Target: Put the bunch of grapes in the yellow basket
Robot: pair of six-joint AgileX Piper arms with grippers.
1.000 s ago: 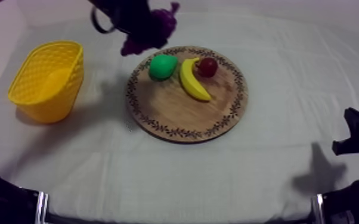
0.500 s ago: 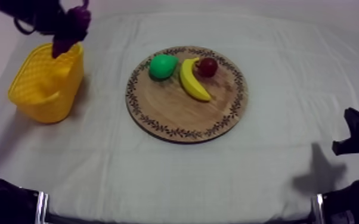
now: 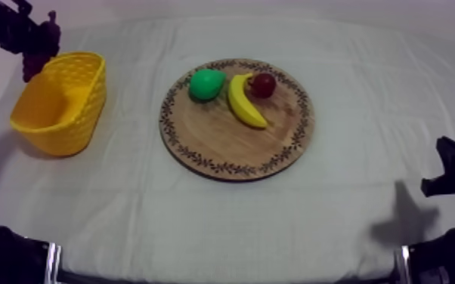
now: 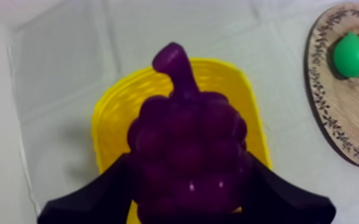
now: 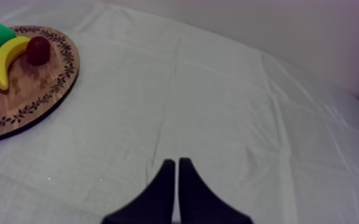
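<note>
Table: grey-white cloth; the board sits about mid-table, the basket near the left edge.
Round wooden board: its near half is bare; three fruits lie on its far half.
Yellow basket: upright, mouth open, nothing inside that I can see.
Bunch of grapes: off the board, hanging in my left gripper over the basket's mouth, stem outward; from above it sits by the far-left rim.
Banana: between the other two fruits.
Pear: toward the board's far-left rim.
Small red fruit: touching the banana's far end.
Left gripper: fingers clamped on the bunch from both sides.
Right gripper: fingers pressed together, empty, near the table's right edge.
Step in hand: I judge it the drop. I should centre the bunch inside the rim, come lower, then part my fingers so it cannot catch the rim and roll out.
</note>
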